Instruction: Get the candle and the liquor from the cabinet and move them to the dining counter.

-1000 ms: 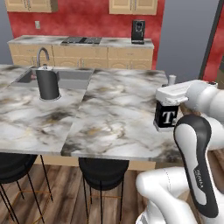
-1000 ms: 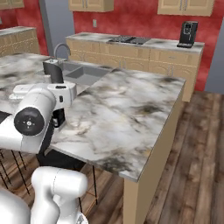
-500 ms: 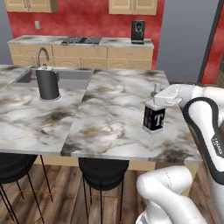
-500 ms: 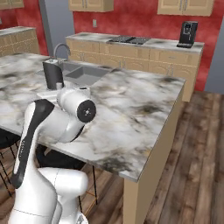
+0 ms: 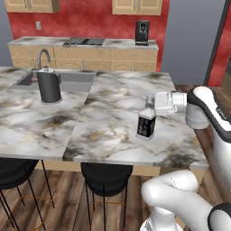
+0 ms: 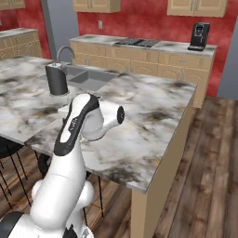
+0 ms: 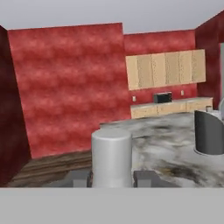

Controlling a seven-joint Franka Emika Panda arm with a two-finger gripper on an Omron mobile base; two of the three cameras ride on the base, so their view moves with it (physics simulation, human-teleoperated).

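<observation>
The liquor (image 5: 146, 122), a squat black bottle with a short pale neck, is held upright near the right end of the dining counter (image 5: 101, 115), its base above the marble top. My gripper (image 5: 150, 102) reaches in from the right and is shut on the bottle's neck. In the hand view the pale neck (image 7: 111, 155) rises between my two dark finger tips (image 7: 148, 177). My own white arm hides the bottle in the right base view, where the counter (image 6: 155, 116) stretches ahead. The candle is out of view.
A tall dark cylinder (image 5: 48, 85) stands by the inset sink (image 5: 72, 77) and faucet (image 5: 43, 56) at the counter's left. Black stools (image 5: 106, 173) sit under the near edge. A back counter carries a coffee machine (image 5: 142, 32) below tan wall cabinets (image 5: 137, 5).
My arm has carried the bottle leftward over the marble. The cameras have not moved.
</observation>
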